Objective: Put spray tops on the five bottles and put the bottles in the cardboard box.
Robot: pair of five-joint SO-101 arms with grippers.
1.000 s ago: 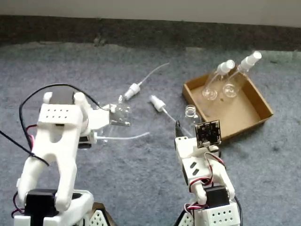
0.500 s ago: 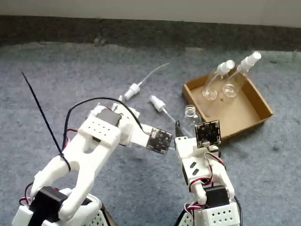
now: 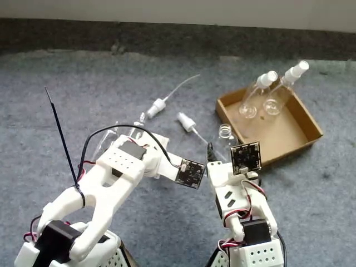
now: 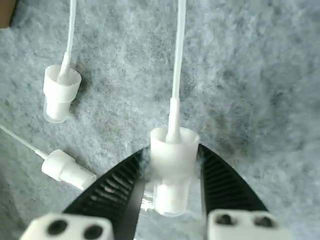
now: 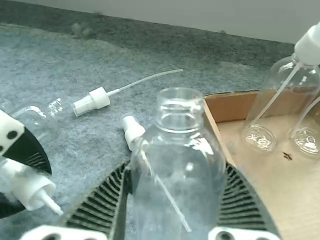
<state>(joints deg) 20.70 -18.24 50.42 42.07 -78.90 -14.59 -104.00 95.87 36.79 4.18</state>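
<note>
The left pincer [image 4: 172,152], clamped on a spray top [image 4: 172,170], has swung from nearer the tabletop's left edge to just beside the right pincer [image 5: 176,172], which grips an open bottle [image 5: 176,145] upright near the cardboard box [image 3: 286,133]; capping looks next.

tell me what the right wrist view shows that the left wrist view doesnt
Right wrist view: the right gripper shut on an open bottle, two bottles in the cardboard box, another bottle lying on the carpet. Left wrist view: the left gripper shut on a spray top seen close up, its tube running away. Both: that held top and two loose spray tops on the carpet.
</note>
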